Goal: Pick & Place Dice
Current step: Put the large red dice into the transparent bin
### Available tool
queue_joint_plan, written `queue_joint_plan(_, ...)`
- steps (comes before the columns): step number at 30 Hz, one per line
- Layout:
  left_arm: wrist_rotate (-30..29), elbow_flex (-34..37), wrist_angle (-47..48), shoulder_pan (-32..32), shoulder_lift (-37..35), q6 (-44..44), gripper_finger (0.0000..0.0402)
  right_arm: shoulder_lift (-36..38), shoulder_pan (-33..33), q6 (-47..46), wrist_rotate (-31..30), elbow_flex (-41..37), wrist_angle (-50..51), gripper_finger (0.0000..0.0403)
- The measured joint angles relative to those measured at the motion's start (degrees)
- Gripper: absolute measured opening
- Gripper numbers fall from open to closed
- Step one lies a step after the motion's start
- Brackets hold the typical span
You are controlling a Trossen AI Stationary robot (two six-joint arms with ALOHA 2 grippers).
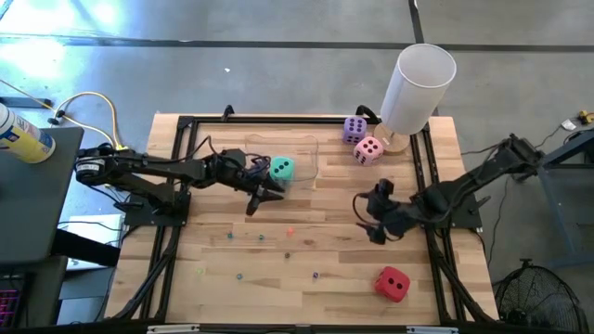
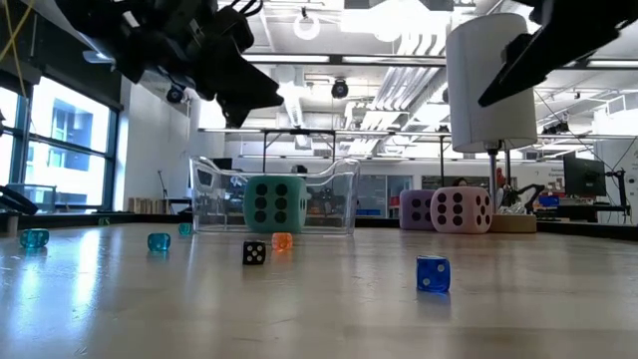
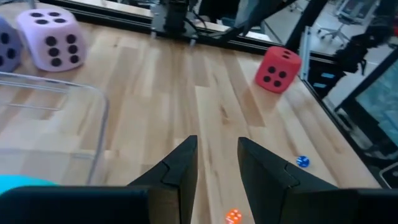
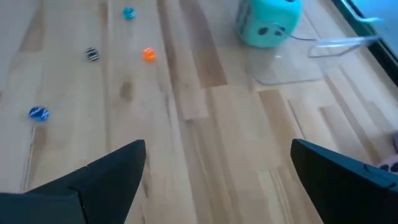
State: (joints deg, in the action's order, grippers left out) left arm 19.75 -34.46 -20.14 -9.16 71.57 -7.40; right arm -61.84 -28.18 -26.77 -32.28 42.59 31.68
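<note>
Fingers: my left gripper (image 1: pixel 264 193) is hanging narrow and empty beside the clear tray (image 1: pixel 314 153) holding the teal die (image 1: pixel 281 168); my right gripper (image 1: pixel 371 218) is gaping wide. Risk: I could clip the tray wall when reaching.

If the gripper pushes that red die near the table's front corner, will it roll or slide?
The red die looks soft and foam-like, so probably light and easily shoved. Its flat faces and rounded edges suggest it would slide or tumble one face rather than keep rolling. It sits alone on bare wood, so only the black frame rail could stop it near the edge.
</note>
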Motion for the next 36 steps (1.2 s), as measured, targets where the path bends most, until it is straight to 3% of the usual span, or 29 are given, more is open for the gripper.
queue_joint_plan(10,0.0,0.0,0.0,5.2,0.0,-0.2,0.011,-0.3,-8.7,2.0,-3.6,1.7,-4.5,0.0392)
queue_joint_plan(15,0.0,0.0,0.0,8.0,0.0,-0.2,0.011,-1.7,-11.2,2.1,-3.7,7.9,0.7,0.0392)
queue_joint_plan(20,0.0,0.0,0.0,10.2,0.0,-0.2,0.011,-8.6,-13.4,0.7,-3.6,17.4,9.0,0.0392)
queue_joint_plan(29,0.0,0.0,0.0,12.4,0.0,-0.2,0.011,-23.5,-14.6,-15.0,0.7,34.7,33.3,0.0392)
queue_joint_plan(36,0.0,0.0,0.0,12.8,0.0,-0.1,0.011,-27.4,-16.2,-26.8,9.0,39.6,37.2,0.0392)
